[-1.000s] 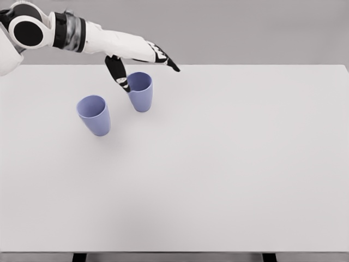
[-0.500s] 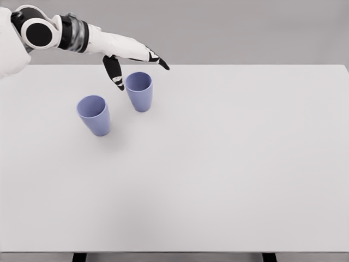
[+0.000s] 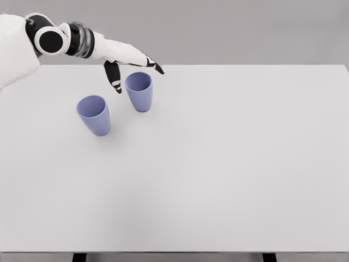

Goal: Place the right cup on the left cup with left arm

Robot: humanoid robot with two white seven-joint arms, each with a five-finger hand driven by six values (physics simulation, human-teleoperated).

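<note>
Lavender-blue plastic, both of them — two cups standing upright and open-mouthed on the white table [image 3: 229, 164]. I take the right cup [image 3: 139, 91] as my landmark. The left cup [image 3: 94, 114] sits nearer to me and off to its left, apart from it, with bare tabletop between the two.

My left hand [image 3: 128, 59] hangs over the far edge of the table, just behind and slightly left of the right cup. My fingers [image 3: 154, 66] are spread and relaxed, reaching out past the cup's far rim — they hold nothing. My thumb [image 3: 114, 76] points down beside the cup's left side, close to the rim, though I cannot tell whether it touches. My white forearm runs back from the hand to the upper left corner, where the dark round joint shows.

Neither cup is stacked on the other.
</note>
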